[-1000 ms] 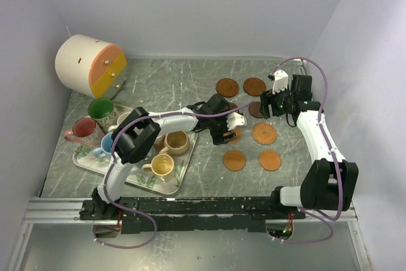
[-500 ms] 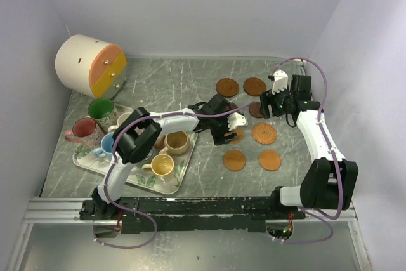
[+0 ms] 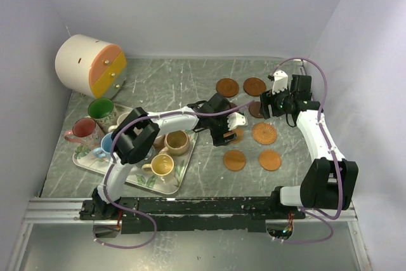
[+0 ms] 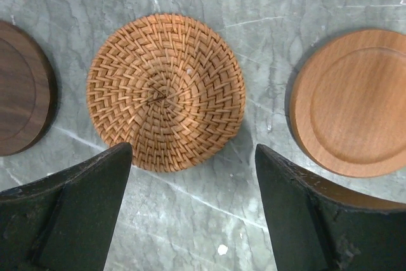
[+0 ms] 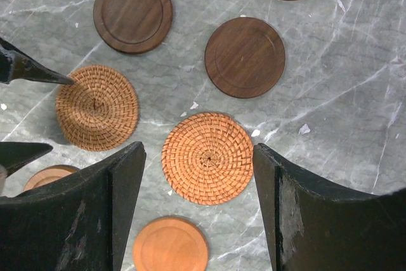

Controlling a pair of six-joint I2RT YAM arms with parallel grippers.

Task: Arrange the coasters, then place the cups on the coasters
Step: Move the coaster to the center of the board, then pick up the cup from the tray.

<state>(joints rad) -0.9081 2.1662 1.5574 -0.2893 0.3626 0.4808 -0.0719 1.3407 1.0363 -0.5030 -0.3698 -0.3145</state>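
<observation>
In the left wrist view a woven coaster (image 4: 166, 92) lies flat on the marble just ahead of my open left gripper (image 4: 193, 220), which holds nothing. A dark wooden coaster (image 4: 22, 87) and a light one (image 4: 355, 103) flank the woven one. My right gripper (image 5: 200, 214) hangs open above another woven coaster (image 5: 207, 158), well clear of it. Several more coasters lie around, among them two dark ones (image 5: 133, 12) (image 5: 245, 57) and an orange one (image 5: 170, 244). From above, the left gripper (image 3: 228, 134) is mid-table and the right gripper (image 3: 274, 103) is further back. The cups, such as the tan (image 3: 176, 142) and the yellow (image 3: 162, 166), stand on the tray.
The leaf-print tray (image 3: 166, 186) sits at the left front with the green (image 3: 100, 107), pink (image 3: 82, 130) and blue (image 3: 108, 144) cups too. A big white-and-orange cylinder (image 3: 91, 65) stands at the back left. Walls close in on three sides.
My left gripper's jaws have spread a little wider over the woven coaster. The right arm has stayed where it was.
</observation>
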